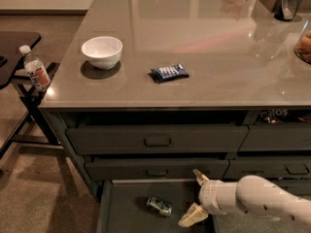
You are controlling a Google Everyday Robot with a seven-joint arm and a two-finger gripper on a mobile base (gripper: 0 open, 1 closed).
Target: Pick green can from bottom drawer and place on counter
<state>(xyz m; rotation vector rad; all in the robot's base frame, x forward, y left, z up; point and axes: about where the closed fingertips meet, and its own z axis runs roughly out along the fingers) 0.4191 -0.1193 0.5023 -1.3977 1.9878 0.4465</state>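
Observation:
The green can [159, 206] lies on its side on the dark floor of the open bottom drawer [126, 212], near the drawer's middle. My gripper [192, 198] reaches in from the right on a white arm, just right of the can and not touching it. Its two pale fingers are spread apart, one up near the drawer above [199, 176], one lower [191, 219]. It holds nothing. The glossy grey-brown counter [194, 42] spreads above the drawers.
On the counter sit a white bowl [102, 51] and a dark blue snack packet [169, 73]. A clear bottle with an orange label [35, 69] stands on a small black side table [14, 45] at left. Two handled drawers [158, 141] are shut above the open one.

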